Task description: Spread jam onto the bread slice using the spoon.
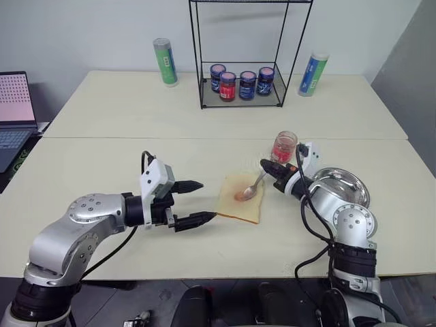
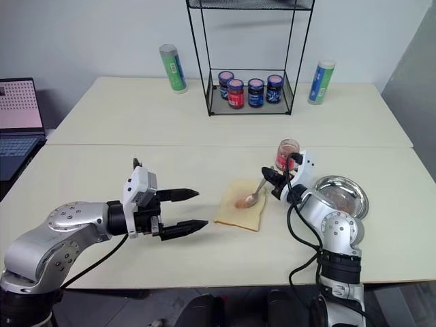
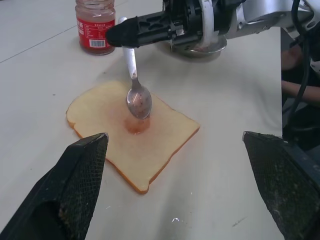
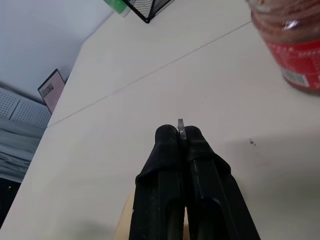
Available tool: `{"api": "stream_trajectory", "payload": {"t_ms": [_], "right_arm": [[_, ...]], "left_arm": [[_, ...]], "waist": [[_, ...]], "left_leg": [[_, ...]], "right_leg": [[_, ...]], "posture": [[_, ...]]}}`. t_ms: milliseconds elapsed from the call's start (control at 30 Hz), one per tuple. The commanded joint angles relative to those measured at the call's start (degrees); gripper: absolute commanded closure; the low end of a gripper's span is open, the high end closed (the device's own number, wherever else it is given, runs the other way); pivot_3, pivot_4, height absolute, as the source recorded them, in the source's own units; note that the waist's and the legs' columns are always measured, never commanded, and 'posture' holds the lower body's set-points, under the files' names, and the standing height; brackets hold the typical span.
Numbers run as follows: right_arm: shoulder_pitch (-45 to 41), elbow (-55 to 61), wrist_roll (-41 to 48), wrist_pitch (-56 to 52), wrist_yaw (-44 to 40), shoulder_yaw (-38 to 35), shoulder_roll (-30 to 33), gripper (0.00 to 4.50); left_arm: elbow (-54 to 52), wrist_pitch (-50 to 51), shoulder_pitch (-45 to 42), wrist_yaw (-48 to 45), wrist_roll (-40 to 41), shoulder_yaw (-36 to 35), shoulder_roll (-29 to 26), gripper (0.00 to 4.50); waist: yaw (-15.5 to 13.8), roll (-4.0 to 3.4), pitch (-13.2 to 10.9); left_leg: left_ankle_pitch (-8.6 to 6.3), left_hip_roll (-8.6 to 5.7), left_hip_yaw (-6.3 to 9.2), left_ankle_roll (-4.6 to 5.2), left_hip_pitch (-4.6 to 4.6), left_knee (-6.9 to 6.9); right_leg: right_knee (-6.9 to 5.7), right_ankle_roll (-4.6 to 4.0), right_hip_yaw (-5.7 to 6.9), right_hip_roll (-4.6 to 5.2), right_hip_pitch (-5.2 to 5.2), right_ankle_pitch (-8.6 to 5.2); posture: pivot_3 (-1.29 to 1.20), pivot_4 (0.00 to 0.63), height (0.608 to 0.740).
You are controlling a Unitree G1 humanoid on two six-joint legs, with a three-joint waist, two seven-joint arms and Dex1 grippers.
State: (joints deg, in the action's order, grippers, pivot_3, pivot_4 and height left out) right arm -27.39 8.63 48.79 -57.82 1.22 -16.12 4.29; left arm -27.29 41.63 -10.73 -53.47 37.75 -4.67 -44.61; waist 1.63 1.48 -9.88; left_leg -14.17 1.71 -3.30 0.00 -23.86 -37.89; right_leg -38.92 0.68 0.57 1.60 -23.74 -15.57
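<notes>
Left eye view: the bread slice [image 1: 240, 198] lay flat near the middle of the front tabletop, well in from its front edge, with a reddish smear at its centre. The right gripper [image 1: 270, 167] was pinched on the handle of the spoon [image 1: 251, 189], whose bowl rested on that smear; the handle ran up and back toward the gripper, so the spoon's long axis slanted across the slice toward the jam [image 1: 283, 146], which stood just behind the right gripper. The left gripper [image 1: 197, 202] hung spread beside the slice's left edge, holding nothing. Left wrist view: spoon bowl sat tipped on the smear, most of the crumb bare (spreading looked barely begun). Right wrist view: fingers [image 4: 167, 150] pressed together, a sliver of handle between the tips. Judgement: the next stroke is the right arm's, dragging along the slice.
</notes>
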Motion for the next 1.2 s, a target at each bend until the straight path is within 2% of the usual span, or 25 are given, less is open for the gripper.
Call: {"api": "stream_trajectory", "payload": {"t_ms": [33,367,667,967,1200], "right_arm": [[-2.95,1.66,1.2,1.44,0.74,-1.2,-0.45,4.47],[-1.21,-0.73,1.29,1.06,0.94,0.15,-5.27,4.47],[2.17,-0.69,-0.14,0.4,-1.59,0.97,-0.79,4.47],[-0.41,-0.79,2.19,-0.42,-2.47,-1.66,4.91,4.47],[-2.58,0.91,6.13,-1.57,0.17,-0.81,-0.3,4.47]], "left_arm": [[-0.52,-1.4,-1.03,-0.7,0.02,-0.23,-0.6,0.0],[-1.8,-0.44,-0.18,-0.58,1.22,-0.79,-1.12,0.0],[-3.11,0.6,1.4,-1.21,2.18,-0.95,-2.32,0.0],[-2.26,0.14,0.91,-1.73,1.96,-0.57,-2.95,0.0],[-2.66,0.23,1.1,-1.32,2.16,-0.73,-2.93,0.0]], "waist": [[0.01,0.0,0.0],[0.06,0.0,0.0],[0.0,0.0,0.0],[-0.18,0.0,0.0],[0.15,0.0,0.0]], "left_leg": [[0.0,0.0,0.0,0.0,0.0,0.0],[0.0,0.04,0.01,0.0,0.0,0.01],[0.0,0.02,0.01,0.0,0.01,0.01],[0.0,-0.03,0.01,0.0,0.01,-0.01],[0.0,0.04,0.01,0.0,0.01,0.01]], "right_leg": [[0.0,0.0,0.0,0.0,0.0,0.0],[0.0,0.0,0.0,-0.01,0.0,0.0],[0.0,0.0,0.01,0.0,0.01,0.0],[0.03,0.0,0.01,0.01,0.04,0.0],[0.0,0.0,0.0,-0.02,0.01,0.0]], "posture": [[0.0,0.15,0.74],[0.0,0.15,0.74],[0.0,0.15,0.74],[0.0,0.15,0.74],[0.0,0.15,0.74]]}}
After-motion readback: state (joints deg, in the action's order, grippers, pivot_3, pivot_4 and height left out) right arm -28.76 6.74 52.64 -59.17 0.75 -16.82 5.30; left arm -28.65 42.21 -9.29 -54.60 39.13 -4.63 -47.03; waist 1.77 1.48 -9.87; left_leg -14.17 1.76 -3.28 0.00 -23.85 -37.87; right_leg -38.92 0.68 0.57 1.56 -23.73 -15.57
